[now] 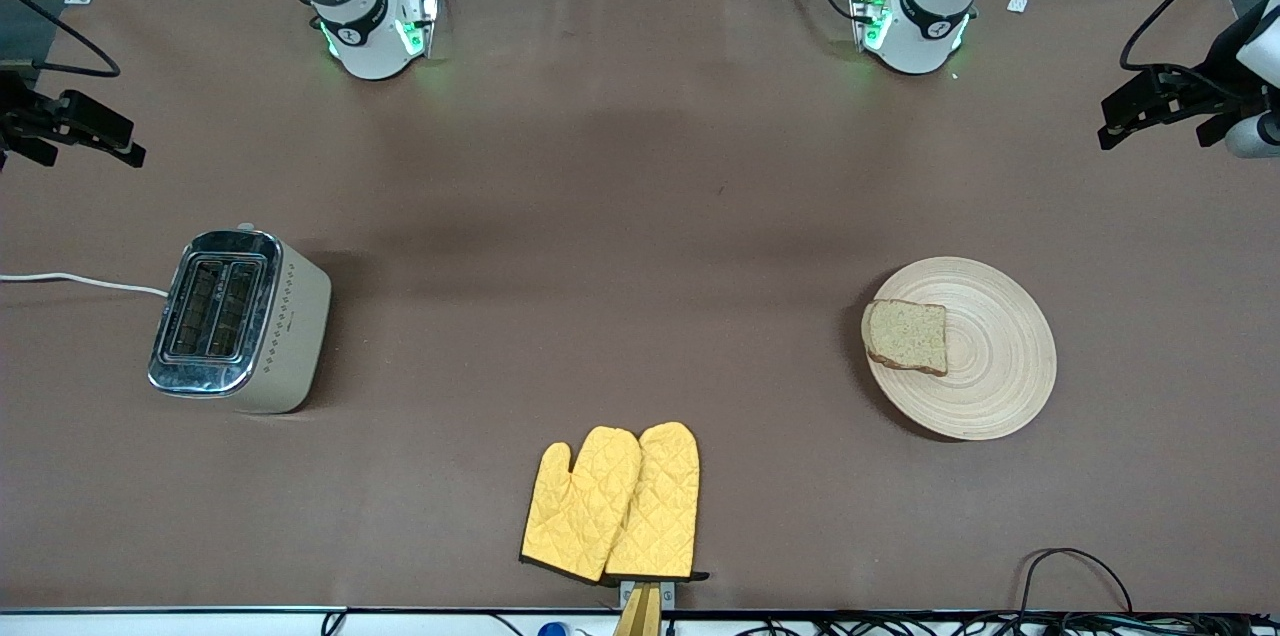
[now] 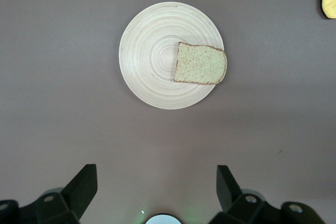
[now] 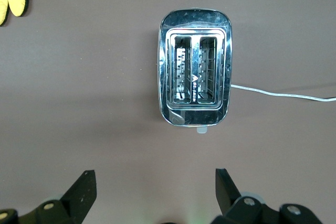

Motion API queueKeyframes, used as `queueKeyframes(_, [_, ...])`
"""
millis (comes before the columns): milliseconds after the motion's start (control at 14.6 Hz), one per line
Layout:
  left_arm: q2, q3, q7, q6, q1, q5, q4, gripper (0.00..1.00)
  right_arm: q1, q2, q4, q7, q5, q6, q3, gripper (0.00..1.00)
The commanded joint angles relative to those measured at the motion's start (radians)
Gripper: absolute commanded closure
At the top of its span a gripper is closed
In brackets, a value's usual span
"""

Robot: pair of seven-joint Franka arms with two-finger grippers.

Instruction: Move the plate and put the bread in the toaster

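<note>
Nearest the camera, a pair of yellow oven mitts (image 1: 612, 504) was laid at the table's edge, untouched. Farther from the camera and toward the left arm's end of the table, the plate (image 1: 985, 386) was seen flat on the brown cloth, with the bread (image 1: 906, 336) lying on it, set off-centre so that its crust reached the plate's rim on the side facing the toaster. Nothing else was held by the plate. Toward the right arm's end, the toaster (image 1: 240, 321) was stood upright with its white cord (image 1: 80, 282) trailing off the table; both slots, as seen in the right wrist view, were empty (image 3: 195, 81).

No step of the task was judged to have been begun. The left gripper (image 2: 157, 192) was held high over the cloth near the plate, its fingers spread wide apart and clamped on nothing. The right gripper (image 3: 156, 192) was likewise held high near the toaster, fingers wide apart, and was judged to be waiting.

The first move was judged to be called for from the left arm: a descent to the plate's rim, clear of the bread, so that a thin flat edge could be pinched without the slice being tipped off.
</note>
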Motion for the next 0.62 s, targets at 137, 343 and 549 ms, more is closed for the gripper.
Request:
queueKeyframes(137, [-0.002, -0.004, 0.017, -0.03, -0.002, 0.002, 0.014, 0.0, -0.013, 0.003, 0.008, -0.002, 0.008, -0.001, 0.009, 0.0])
queueKeyframes(343, [0.039, 0.018, 0.038, -0.021, 0.022, -0.054, 0.014, 0.0, -0.011, 0.003, 0.008, -0.002, 0.008, -0.004, 0.009, 0.0])
queueKeyframes(549, [0.116, 0.019, 0.085, 0.033, 0.131, -0.201, 0.011, 0.0, -0.01, 0.003, 0.007, -0.002, 0.006, 0.006, 0.009, 0.0])
